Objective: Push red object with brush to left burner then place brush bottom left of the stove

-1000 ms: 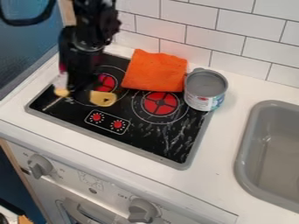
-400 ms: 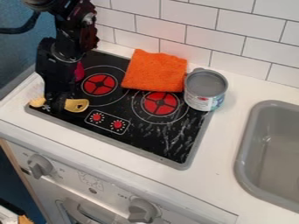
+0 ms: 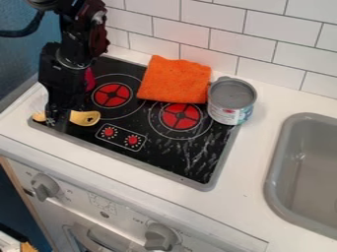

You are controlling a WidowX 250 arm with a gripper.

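A white counter [image 3: 253,152] bears a black stovetop [image 3: 164,155] on the left. An orange cloth [image 3: 174,81] lies on its far side, left of a can [image 3: 230,101].

The stove's front right [image 3: 172,161] is passable; the orange cloth [image 3: 174,81] and can [image 3: 230,102] obstruct behind.

No legible text

The can [image 3: 231,101] bears a printed label [image 3: 225,116], its lettering too small to read. Tiny dark marks stand around the gray knobs [image 3: 160,237] on the white front panel [image 3: 82,199], and white marks ring the red dials [image 3: 133,140] on the stove [image 3: 195,160]; none is legible.
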